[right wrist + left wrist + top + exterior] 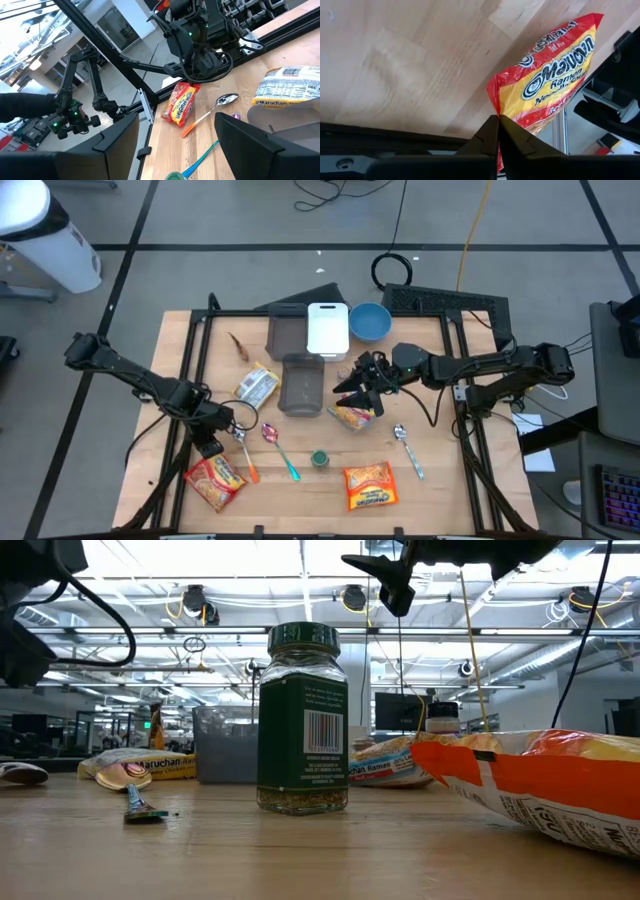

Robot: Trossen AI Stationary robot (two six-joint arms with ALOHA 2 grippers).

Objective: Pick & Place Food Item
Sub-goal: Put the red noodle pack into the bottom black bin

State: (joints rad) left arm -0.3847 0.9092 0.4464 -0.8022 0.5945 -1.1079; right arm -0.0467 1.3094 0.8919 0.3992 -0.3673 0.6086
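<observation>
One ramen packet (547, 75) at surface's front-left corner: light, crinkly, slippery film, brittle noodle block inside; pinch by sealed edge. Left gripper (498, 131) at packet's edge, jaws closed, apparently nipping film. Right gripper (362, 387) mid-surface, jaws open, empty.

Overhead camera stares straight down at the whole table (440, 490). Low camera sits on the wood, a short way from the spice jar (303, 720), facing the room. Left wrist camera hovers tight over the red ramen packet (545, 80); right wrist camera catches that packet from farther off.
</observation>
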